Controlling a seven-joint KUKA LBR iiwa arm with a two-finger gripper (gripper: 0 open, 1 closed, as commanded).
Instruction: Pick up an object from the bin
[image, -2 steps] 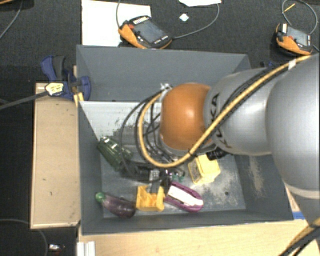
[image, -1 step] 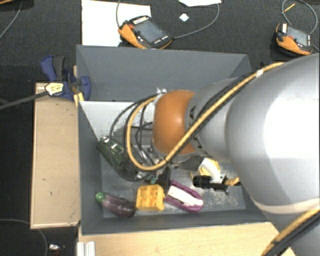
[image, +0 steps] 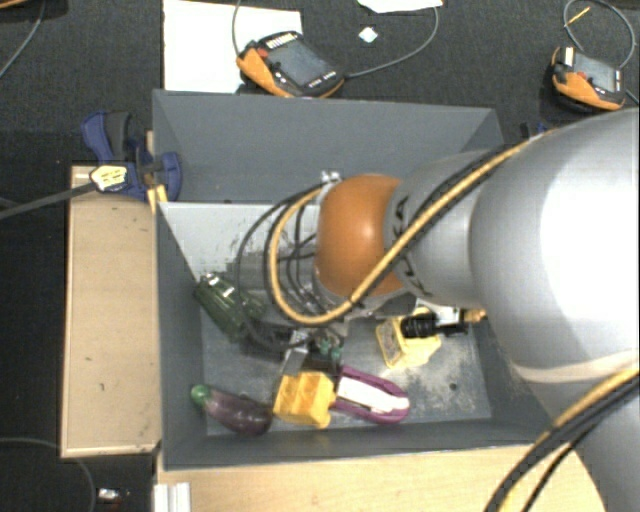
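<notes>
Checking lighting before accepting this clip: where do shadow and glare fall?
Camera view: shadow from the arm darkens the bin floor under the orange cover, around the green bottle; glare brightens the arm's silver shell; the yellow block and purple eggplant by the front wall are well lit.

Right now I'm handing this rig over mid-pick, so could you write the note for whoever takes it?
Gripper: low in the middle of the bin, under the orange wrist cover; open or shut cannot be told.
Things: yellow block nearest, just toward the near wall; purple-and-white thing on the block's right; purple aubergine-like toy on its left; dark green thing by the left wall; yellow-and-black thing to the right.
Done: arm is down in the bin.
Left: nothing seen held; grasp and lift remain.
</notes>
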